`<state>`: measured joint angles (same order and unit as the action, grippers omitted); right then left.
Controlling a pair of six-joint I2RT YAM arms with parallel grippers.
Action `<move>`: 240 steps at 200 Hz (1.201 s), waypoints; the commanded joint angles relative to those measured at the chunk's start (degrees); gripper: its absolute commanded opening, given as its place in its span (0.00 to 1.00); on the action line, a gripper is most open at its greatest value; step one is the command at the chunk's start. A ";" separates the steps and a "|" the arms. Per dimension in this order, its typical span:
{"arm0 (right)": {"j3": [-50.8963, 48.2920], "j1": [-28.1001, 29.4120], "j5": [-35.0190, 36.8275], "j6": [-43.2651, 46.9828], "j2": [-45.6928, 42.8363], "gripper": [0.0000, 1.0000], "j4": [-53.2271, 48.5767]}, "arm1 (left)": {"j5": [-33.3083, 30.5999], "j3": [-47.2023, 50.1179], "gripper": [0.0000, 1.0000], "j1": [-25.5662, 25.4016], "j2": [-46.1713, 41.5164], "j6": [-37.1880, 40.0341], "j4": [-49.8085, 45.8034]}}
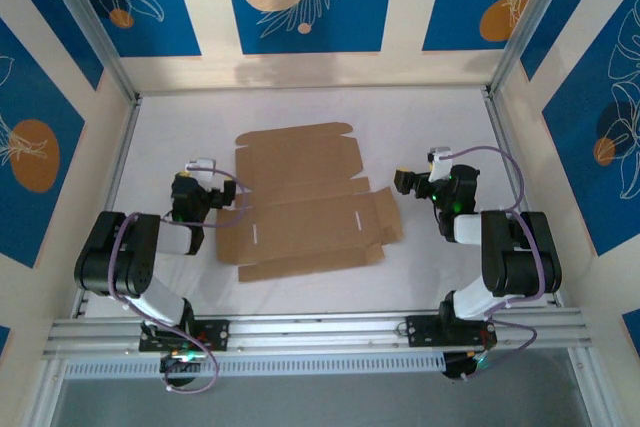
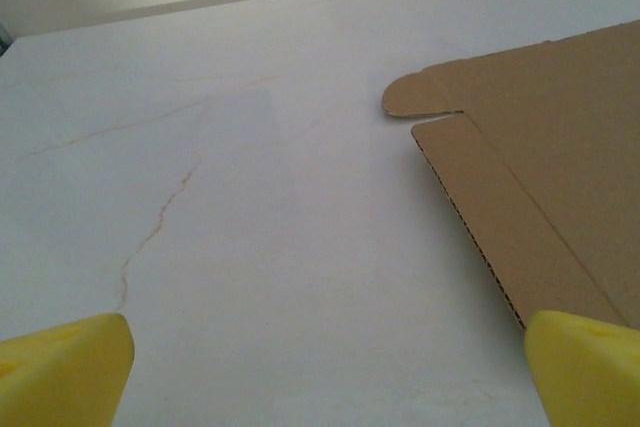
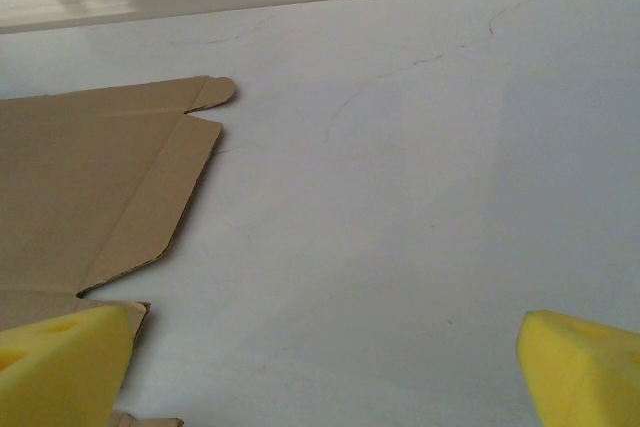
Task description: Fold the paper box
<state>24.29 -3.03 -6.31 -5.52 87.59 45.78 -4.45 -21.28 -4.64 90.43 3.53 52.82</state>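
Because the paper box [image 1: 300,202] lies opened out as one flat brown cardboard sheet near the middle of the desk [image 1: 420,277], none of its panels, flaps or tabs is raised, and the folding looks not yet begun. Its rounded tabs point toward the far edge, and its side flaps reach toward the left and right edges.

The left end effector [image 1: 200,179] sits low just beside the sheet's left side, and the right end effector [image 1: 418,180] sits just beside the right side. This flanking placement probably sets each arm up to lift the flap nearest it.

In the left wrist view the left end effector [image 2: 320,377] has its yellow foam fingertips [image 2: 60,367] spread wide apart with only bare desk between them, and the cardboard's corrugated edge [image 2: 470,227] runs just inside the right-hand pad. The right end effector [image 3: 320,367] is spread just as wide and grips nothing; the sheet [image 3: 90,177] lies at the left of its view, a flap corner close to its left-hand pad.

Thin flat board gives little to pinch, so I judge a fingertip must slide under an edge first.
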 commanded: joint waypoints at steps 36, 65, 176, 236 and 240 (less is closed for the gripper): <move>-0.48 -0.14 -0.94 0.97 0.04 0.99 1.14 | 2.16 -0.74 1.00 0.65 -0.96 -0.45 -0.37; -0.52 -0.14 -0.90 0.88 0.04 0.99 1.14 | 2.33 -0.82 1.00 0.73 -0.97 -0.53 -0.68; 10.44 12.39 10.01 3.38 -22.62 0.99 -27.30 | -5.82 -10.29 1.00 -3.83 -29.66 0.27 -27.28; 35.25 37.47 23.86 -6.78 -31.73 0.99 -63.69 | -6.31 -39.21 1.00 -22.74 -33.81 -12.37 -80.30; 37.94 38.06 25.93 -8.91 -31.36 0.99 -67.37 | -5.57 -41.21 1.00 -22.86 -32.98 -13.33 -83.61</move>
<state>52.47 31.09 7.42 -4.82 56.25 1.89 -8.03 -53.91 -22.41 54.68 -4.71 -1.69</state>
